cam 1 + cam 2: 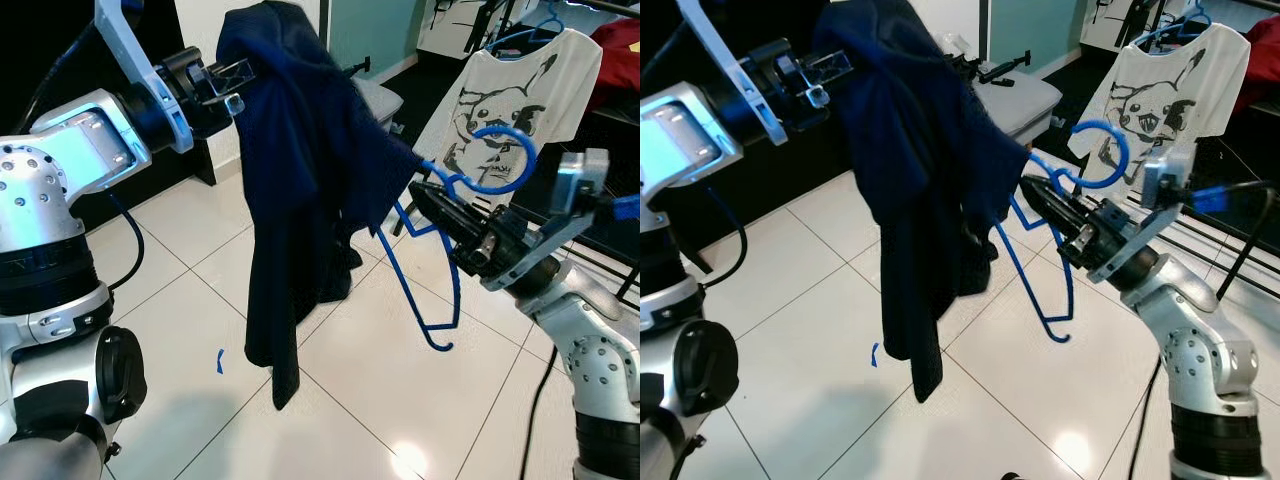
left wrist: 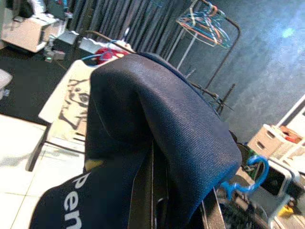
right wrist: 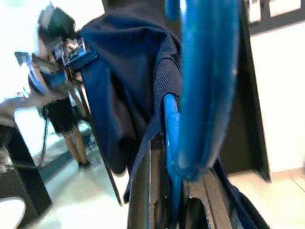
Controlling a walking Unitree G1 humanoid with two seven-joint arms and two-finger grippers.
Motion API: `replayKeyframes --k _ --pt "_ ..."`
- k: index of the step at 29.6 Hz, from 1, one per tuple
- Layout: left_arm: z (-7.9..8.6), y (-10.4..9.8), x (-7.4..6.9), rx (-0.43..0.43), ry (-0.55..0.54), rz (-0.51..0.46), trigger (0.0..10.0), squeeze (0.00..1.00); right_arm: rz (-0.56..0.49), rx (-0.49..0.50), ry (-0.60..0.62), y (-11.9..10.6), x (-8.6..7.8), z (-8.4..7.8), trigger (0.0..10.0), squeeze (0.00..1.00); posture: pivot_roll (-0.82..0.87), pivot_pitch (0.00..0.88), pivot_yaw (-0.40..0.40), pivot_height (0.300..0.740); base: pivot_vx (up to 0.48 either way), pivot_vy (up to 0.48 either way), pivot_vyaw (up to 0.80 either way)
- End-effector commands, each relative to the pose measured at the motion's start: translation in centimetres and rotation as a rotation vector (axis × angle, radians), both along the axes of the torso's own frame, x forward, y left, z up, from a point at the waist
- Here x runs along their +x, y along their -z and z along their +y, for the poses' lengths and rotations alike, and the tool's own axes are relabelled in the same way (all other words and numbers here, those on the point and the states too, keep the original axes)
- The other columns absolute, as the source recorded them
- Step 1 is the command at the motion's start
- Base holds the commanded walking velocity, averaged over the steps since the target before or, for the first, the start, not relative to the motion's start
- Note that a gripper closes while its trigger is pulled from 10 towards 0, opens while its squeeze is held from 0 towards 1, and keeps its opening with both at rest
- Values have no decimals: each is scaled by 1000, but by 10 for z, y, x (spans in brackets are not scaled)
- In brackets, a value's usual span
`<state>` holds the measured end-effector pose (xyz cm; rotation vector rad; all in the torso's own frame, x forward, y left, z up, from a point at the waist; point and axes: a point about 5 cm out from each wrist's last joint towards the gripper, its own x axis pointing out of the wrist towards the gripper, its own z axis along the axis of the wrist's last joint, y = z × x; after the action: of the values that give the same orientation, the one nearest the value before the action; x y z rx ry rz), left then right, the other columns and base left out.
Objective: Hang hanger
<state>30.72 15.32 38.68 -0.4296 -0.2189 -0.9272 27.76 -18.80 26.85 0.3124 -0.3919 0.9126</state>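
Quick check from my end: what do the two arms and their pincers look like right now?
Both arms are silver with rounded joint housings and black bands at the joints. The left arm carries a black cable and a pale bracket near its black pincer. The right arm ends in a long black pincer, with a grey camera block above the wrist.

The left gripper [image 1: 232, 85] is raised a little higher than the right one, fingers clamped; the right gripper [image 1: 432, 200] is extended forward, fingers closed.

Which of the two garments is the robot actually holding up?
The dark navy garment, pinched by the left gripper. The white cartoon-print T-shirt hangs on a rack behind, untouched.
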Motion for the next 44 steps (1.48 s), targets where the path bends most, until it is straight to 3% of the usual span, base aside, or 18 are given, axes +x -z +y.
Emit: replayKeyframes --k 1,11,15,22,29,30,31,35,40,42,44 --pt "-2 -2 -7 36 32 -30 10000 0 -83 65 -65 -17 -10 1 10000 0 70 130 33 740 0 0 0" --pt "3 10 -2 108 -42 -14 10000 0 -182 78 -237 -30 -35 -3 10000 0 67 121 33 740 0 0 0" --pt "30 13 9 145 -184 -9 10000 0 -178 50 -246 -29 -38 -4 10000 0 63 126 33 740 0 0 0" --pt "45 13 13 137 -254 -1 10000 0 -169 44 -236 -30 -40 -10 10000 0 61 129 31 740 0 0 0" --pt "31 18 3 162 -129 -40 10000 4 -170 34 -219 -32 -40 -14 10000 0 59 131 29 740 0 0 0" --pt "25 20 -2 203 -73 -64 10000 988 -168 31 -216 -31 -39 -14 10000 0 58 130 30 740 0 0 0" --pt "25 20 -2 203 -73 -64 10000 988 -168 31 -216 -31 -39 -14 10000 0 58 130 30 740 0 0 0" --pt "8 34 -19 330 102 -108 10000 1000 -168 20 -204 -32 -38 -14 10000 0 57 130 31 740 0 0 0" --pt "7 43 -25 404 152 -110 10000 1000 -164 5 -194 -32 -38 -15 10000 0 55 130 32 740 0 0 0" --pt "11 47 -27 446 153 -110 10000 1000 -162 -1 -189 -32 -38 -16 10000 0 56 130 32 740 0 0 0" --pt "29 54 -30 568 130 -119 10000 1000 -149 -39 -175 -30 -37 -18 10000 0 56 130 31 740 0 0 0"
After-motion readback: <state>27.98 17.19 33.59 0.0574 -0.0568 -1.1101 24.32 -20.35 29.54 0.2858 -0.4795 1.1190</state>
